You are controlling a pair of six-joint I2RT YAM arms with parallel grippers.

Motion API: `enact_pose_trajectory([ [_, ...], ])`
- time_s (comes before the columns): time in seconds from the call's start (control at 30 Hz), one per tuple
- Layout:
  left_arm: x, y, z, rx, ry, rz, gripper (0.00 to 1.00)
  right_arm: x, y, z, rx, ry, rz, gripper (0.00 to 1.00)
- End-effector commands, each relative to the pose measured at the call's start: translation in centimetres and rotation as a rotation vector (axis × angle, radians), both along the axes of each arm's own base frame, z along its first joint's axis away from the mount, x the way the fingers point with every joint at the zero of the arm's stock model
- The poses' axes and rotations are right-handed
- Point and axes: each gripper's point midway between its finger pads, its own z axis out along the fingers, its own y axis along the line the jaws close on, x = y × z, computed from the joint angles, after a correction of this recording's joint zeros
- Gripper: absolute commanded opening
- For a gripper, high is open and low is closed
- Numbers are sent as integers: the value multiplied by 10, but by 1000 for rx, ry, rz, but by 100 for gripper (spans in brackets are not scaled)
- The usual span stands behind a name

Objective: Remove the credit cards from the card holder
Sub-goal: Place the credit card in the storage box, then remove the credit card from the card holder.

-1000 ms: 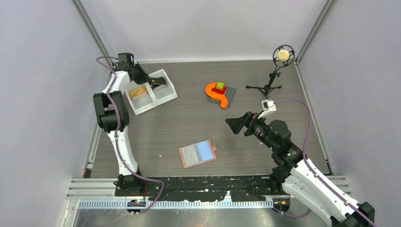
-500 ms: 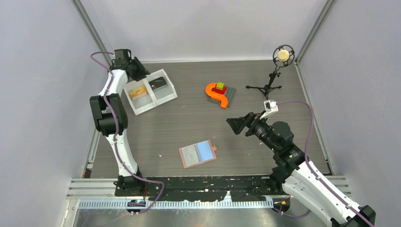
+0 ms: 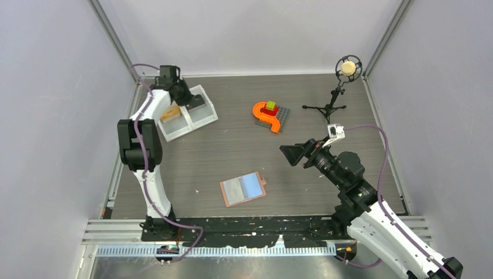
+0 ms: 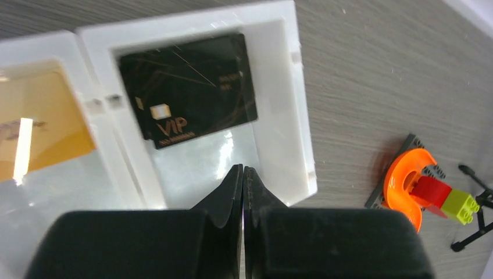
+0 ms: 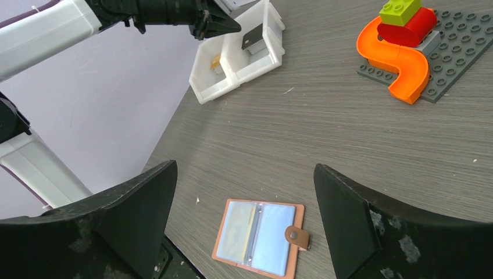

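L fingers (image 4: 228,196) pressed together over black card (image 4: 189,87) in tray (image 4: 297,116). R fingers (image 5: 131,212) spread wide off to the right of open card holder (image 5: 258,238).

The only legible lettering is "VIP", in gold capitals on the black card (image 4: 189,87), which lies in the right compartment of the white tray (image 4: 297,116) at the far left of the table. A small gold square emblem sits just above the letters (the finer gold print elsewhere on the card is too small to read). Faint marks on the gold card (image 4: 40,125) in the left compartment are illegible.
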Motion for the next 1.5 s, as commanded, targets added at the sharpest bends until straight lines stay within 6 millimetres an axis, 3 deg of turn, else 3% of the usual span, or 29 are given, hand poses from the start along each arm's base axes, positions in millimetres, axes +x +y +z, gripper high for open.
enact_pose_trajectory([
  [0.0, -7, -15, 17, 75, -47, -39, 0, -3, 0, 11, 31, -33, 6, 95],
  [0.3, -5, -24, -26, 106, 37, -16, 0, -4, -1, 12, 31, -38, 7, 95],
  [0.47, 5, -17, -21, 135, 47, 20, 0, -3, -3, 12, 28, -42, -6, 95],
  [0.63, 7, -16, -29, 144, 102, 21, 0, -1, -2, 11, 25, -41, -10, 96],
  [1.0, 2, -24, -40, 95, 140, 28, 0, 2, 0, 10, 25, -42, -6, 95],
  [1.47, 8, -16, -48, 101, 167, 126, 0, 1, -3, 15, 29, -63, -17, 95],
])
